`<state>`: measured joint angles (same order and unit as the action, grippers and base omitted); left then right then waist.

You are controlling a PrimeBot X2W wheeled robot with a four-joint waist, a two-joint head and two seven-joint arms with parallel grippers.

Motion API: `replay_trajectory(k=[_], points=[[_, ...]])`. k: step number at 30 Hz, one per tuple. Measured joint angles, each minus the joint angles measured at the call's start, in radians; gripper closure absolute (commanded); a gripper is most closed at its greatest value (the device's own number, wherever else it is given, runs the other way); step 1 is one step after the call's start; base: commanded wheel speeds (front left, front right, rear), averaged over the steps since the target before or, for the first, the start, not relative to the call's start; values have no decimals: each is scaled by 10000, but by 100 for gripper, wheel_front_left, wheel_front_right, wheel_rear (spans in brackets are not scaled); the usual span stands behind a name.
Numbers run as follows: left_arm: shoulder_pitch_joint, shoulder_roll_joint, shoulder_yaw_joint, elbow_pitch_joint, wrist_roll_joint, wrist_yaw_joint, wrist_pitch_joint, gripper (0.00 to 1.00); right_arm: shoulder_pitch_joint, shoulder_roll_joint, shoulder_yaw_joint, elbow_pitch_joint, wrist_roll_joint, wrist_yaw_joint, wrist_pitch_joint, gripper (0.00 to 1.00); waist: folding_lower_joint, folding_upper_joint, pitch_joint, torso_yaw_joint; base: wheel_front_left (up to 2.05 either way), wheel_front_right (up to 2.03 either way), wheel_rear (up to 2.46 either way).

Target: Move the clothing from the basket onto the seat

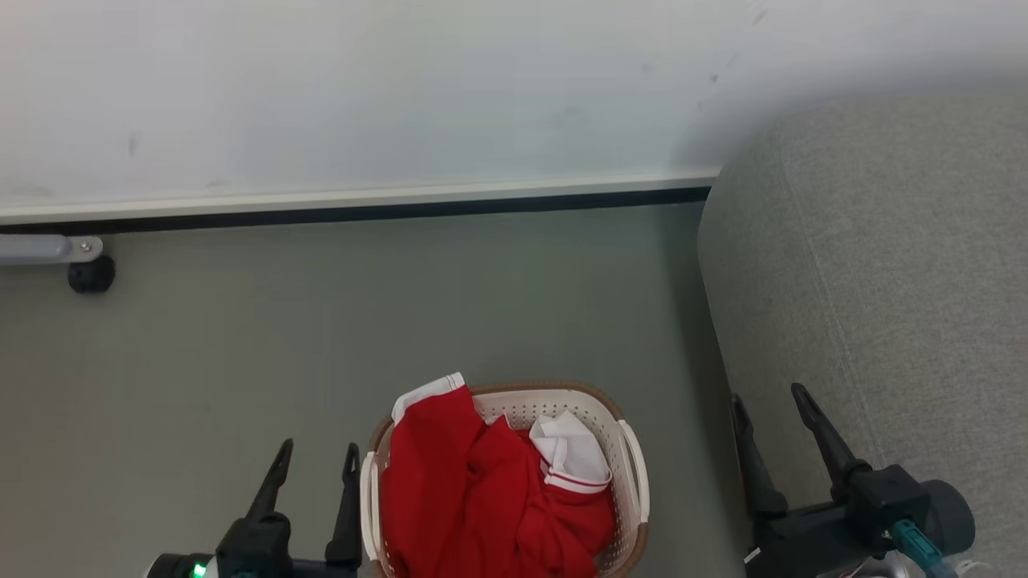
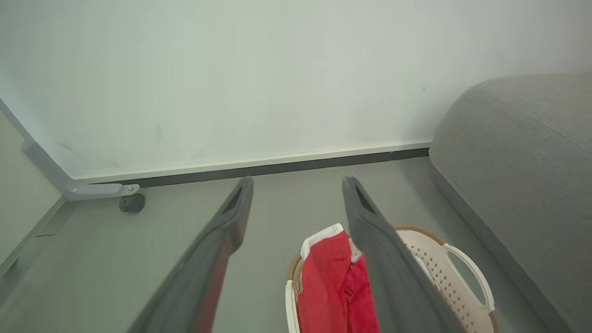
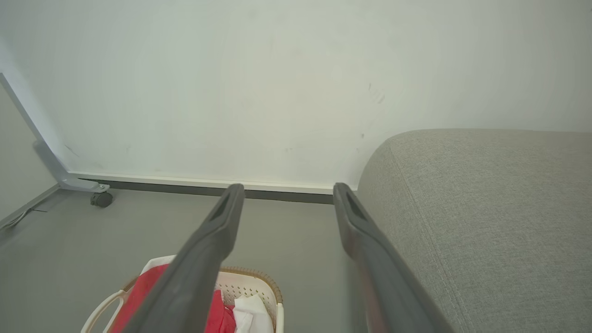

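Clothing [image 1: 466,498] is found bunched inside the basket [image 1: 526,408], with red fabric piled across most of it. One white-edged end is draped over the far left rim. A white patch [image 1: 566,449] with striped trim is seen on the right side of the pile. Basket is set upright on the grey floor [image 1: 321,321], at bottom centre of the head view, between the two grippers. Seat [image 1: 883,281] is placed right of the basket, near it but apart, with a strip of floor showing between. Its far end is seen up against the white wall [image 1: 401,80]. Left gripper [image 1: 319,446] is held just left of the basket, fingers spread apart, floor seen between them. Its inner finger is close beside the basket's left handle [image 1: 368,506]; contact cannot be told. Right gripper [image 1: 766,395] is held right of the basket, at the seat's front edge, fingers likewise spread, nothing pinched. In the left wrist view the basket and clothing are partly covered by one finger. In the right wrist view the basket is overlapped by one finger, and the seat's edge is lined by the other. A baseboard [image 1: 361,201] is seen along the wall foot, and a black caster [image 1: 91,274] on a grey metal leg [image 1: 40,249] at far left.
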<state>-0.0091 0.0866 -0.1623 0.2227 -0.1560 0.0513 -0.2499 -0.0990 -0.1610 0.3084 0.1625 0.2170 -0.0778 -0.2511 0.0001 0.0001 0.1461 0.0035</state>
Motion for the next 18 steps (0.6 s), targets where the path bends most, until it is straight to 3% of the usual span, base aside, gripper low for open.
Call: replay_trajectory(k=[18], points=[[-2790,-274,-1737,2266,988,-537,82,0,-968,-550,-458,-1179,-495,-10,-29,0,2,0,2430,-449,0,0,0]])
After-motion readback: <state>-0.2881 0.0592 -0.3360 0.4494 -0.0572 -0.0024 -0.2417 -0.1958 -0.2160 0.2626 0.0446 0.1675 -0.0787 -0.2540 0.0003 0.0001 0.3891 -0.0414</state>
